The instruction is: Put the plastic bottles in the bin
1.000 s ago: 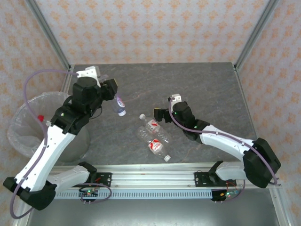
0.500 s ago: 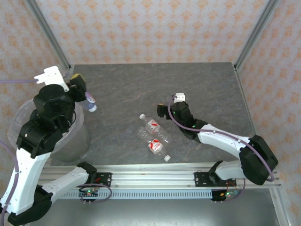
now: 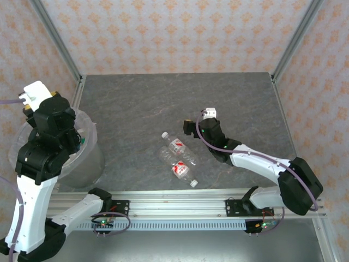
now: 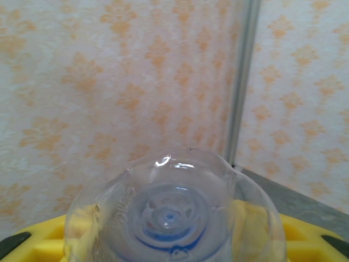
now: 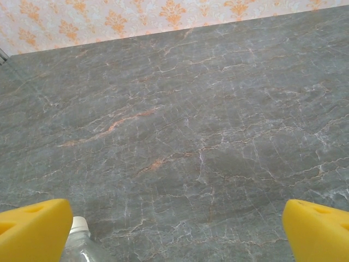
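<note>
Bottles were found in two places. One clear bottle (image 4: 172, 218) was clamped between the yellow pads (image 4: 38, 245) of the left gripper (image 4: 174, 243). Its ribbed base was turned toward the wrist camera, low in the middle of that view, with patterned wall (image 4: 109, 82) and a metal post (image 4: 240, 82) behind it. Seen from above, the left arm (image 3: 46, 136) was raised at the left edge of the frame, over the bin (image 3: 90, 164), whose crinkled liner (image 3: 84, 123) was visible around the arm's dark housing. The held bottle was hidden there by the arm, so its height above the rim could not be judged.

Near the centre of the grey table (image 3: 234, 98), an upper bottle (image 3: 175, 145) and a lower bottle (image 3: 181, 169), both red-and-white labelled, were laid on their sides close together, well apart from the bin. The right gripper (image 3: 195, 126) was held just right of the upper bottle, jaws spread wide with nothing between them. In the right wrist view its pads (image 5: 32, 229) were seen in the lower corners, and a white cap (image 5: 79, 222) was just beside the left-hand one; contact could not be told.
</note>
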`<state>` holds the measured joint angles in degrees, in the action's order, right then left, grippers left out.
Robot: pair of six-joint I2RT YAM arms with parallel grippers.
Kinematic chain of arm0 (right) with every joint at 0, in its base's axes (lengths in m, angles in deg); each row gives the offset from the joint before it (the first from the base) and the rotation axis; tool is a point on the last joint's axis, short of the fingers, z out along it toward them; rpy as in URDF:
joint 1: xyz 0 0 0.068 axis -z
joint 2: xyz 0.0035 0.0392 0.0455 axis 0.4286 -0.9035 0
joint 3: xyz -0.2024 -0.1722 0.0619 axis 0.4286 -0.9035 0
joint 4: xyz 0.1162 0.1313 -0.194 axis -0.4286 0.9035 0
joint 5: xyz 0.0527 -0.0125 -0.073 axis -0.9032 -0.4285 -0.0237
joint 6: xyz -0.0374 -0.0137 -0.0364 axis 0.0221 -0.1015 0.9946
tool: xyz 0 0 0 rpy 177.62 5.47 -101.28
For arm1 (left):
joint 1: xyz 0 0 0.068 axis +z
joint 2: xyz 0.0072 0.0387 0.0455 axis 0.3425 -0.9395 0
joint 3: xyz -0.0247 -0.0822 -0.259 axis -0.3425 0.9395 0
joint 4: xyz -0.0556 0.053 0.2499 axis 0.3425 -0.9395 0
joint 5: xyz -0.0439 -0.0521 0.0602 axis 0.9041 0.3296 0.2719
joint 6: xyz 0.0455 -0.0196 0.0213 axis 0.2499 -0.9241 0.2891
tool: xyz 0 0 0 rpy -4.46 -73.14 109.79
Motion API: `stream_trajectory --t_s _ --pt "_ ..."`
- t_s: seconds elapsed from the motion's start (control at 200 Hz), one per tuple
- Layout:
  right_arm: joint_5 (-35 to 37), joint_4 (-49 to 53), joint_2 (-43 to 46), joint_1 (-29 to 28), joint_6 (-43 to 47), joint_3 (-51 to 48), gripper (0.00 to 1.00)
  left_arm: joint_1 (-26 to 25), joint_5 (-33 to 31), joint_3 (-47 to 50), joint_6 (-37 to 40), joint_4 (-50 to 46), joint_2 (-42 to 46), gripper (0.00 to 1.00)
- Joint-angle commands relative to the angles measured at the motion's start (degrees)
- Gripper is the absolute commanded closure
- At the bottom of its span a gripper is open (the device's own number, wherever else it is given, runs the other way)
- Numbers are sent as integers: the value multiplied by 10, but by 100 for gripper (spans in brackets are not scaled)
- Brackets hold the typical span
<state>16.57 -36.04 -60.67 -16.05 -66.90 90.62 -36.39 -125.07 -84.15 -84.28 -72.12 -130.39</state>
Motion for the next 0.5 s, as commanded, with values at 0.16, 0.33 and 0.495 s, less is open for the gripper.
stream_trajectory --t_s 0.16,0.33,0.495 --pt "25 0 33 4 -19 -23 1 143 144 66 -55 -75 19 51" --pt "31 13 54 4 -20 -32 1 250 275 87 -79 -96 3 51" --pt "42 21 79 5 -23 -47 1 348 408 115 -72 -116 -28 48"
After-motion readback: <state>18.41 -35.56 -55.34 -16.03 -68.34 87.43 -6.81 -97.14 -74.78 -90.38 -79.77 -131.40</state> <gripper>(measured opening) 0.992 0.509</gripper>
